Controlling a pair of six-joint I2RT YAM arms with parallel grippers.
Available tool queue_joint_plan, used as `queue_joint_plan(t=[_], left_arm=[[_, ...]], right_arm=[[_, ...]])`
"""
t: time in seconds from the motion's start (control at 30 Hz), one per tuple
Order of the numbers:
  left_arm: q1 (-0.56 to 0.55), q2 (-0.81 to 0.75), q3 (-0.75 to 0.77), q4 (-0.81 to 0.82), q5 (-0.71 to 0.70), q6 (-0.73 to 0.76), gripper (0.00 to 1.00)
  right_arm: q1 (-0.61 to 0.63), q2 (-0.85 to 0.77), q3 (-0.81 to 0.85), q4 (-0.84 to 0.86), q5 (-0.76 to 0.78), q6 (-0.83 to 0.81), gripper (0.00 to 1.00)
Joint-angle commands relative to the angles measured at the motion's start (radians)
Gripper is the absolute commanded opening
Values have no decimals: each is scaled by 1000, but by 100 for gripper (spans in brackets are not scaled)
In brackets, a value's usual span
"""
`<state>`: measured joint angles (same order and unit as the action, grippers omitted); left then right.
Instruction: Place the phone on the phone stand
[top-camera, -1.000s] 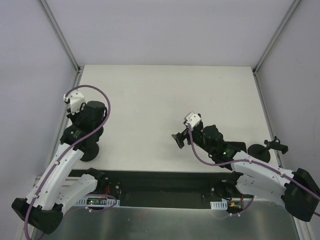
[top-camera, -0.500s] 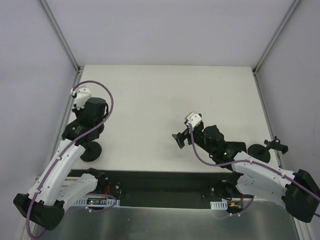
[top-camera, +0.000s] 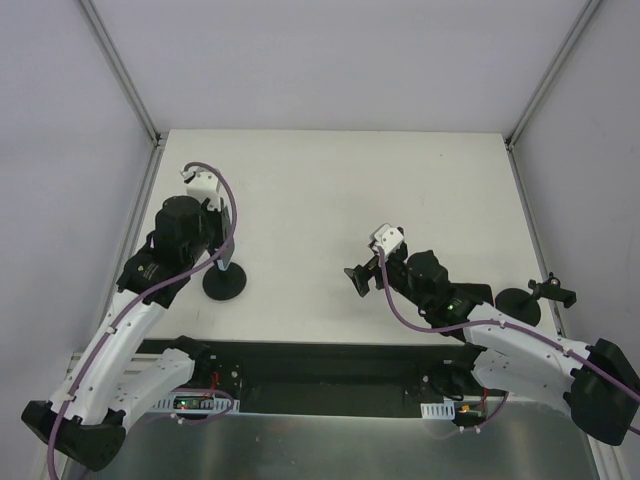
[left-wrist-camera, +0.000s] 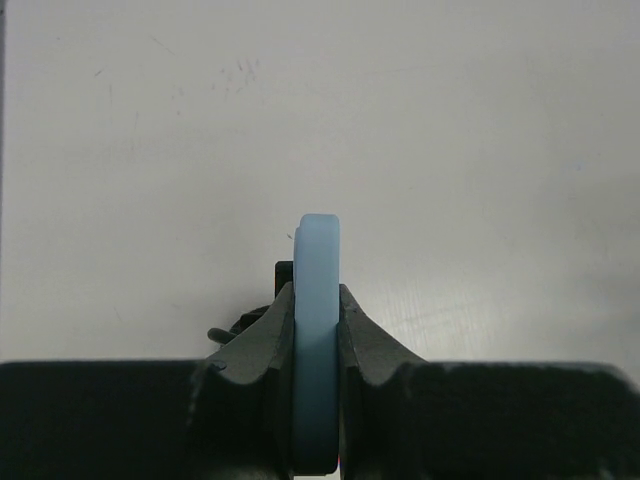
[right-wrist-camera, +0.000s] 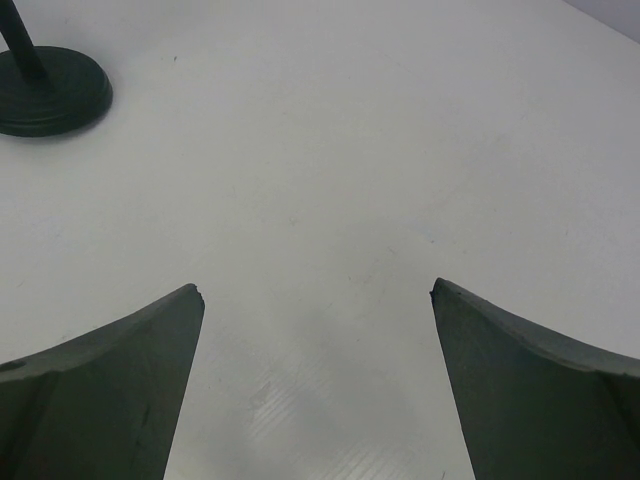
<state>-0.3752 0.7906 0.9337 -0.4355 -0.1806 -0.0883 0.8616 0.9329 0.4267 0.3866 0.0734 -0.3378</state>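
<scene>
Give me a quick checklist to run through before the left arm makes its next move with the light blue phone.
1. Grip of the left claw on the light blue slab-shaped phone: ok, clamped edge-on between both fingers.
2. The black round-based phone stand sits on the white table: ok, its base is beside the left wrist.
3. Phone lined up with the stand's cradle: cannot tell, the wrist hides it from above.
4. The right claw is out of the way: ok, open, empty and apart from the stand.
5. The second black stand by the right arm: ok, far from the left arm.
</scene>
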Motion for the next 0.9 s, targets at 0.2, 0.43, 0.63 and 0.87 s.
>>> queue_joint_plan(t=[0.2,0.43,0.63,0.87], left_arm=[[-122,-77,19,-16,330,208,0],[-122,-156,-45,-5,1005,396,0],[-123,-175,-128,89,1113,554,0],[-123,-10,-27,-54,1342,679,0]], right_arm=[[-3,-3,4,51,5,5,100],[-3,-12,0,51,2,3,100],[-4,-58,-28,69,-4,-9,100],[-6,-85,-39,71,-1,-17,100]])
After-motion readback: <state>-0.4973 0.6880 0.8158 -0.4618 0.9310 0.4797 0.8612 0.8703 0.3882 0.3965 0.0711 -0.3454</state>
